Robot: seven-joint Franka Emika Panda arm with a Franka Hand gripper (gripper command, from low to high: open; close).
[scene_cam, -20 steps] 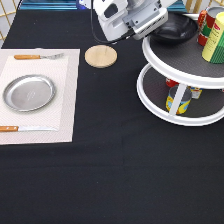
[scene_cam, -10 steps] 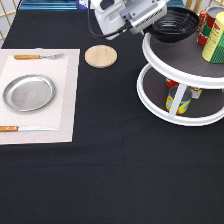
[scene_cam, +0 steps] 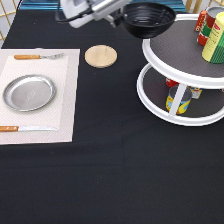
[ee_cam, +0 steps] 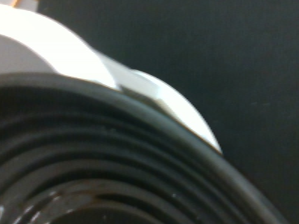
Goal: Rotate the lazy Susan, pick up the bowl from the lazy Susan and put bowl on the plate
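**Bowl lifted clear of the lazy Susan's top shelf**

A black cloth covers the table [scene_cam: 110, 170], and the action sits along the exterior view's top edge. There the gripper [scene_cam: 119, 19] is clamped on the bowl's [scene_cam: 148, 19] rim on the side toward the exterior view's left, with the bowl tilted so its ridged inside faces the camera. A second ago the bowl lay flat on the lazy Susan's [scene_cam: 185, 70] upper shelf; half a second ago it was only just tipping up. Now it hangs above and partly past the shelf's edge toward the exterior view's left, so the pick-up appears done and the carry has started. The wrist view is filled by the bowl's ridges [ee_cam: 93, 165], with a sliver of white rim [ee_cam: 168, 107] behind them.

Cans [scene_cam: 212, 32] share the top shelf, close to the bowl; more cans [scene_cam: 178, 97] stand on the lower one. A wooden coaster [scene_cam: 100, 56] lies between the turntable and the placemat [scene_cam: 62, 100]. On the mat, well apart from the bowl, the plate [scene_cam: 29, 92] waits empty, with a fork [scene_cam: 37, 57] above it and a knife [scene_cam: 25, 129] below.
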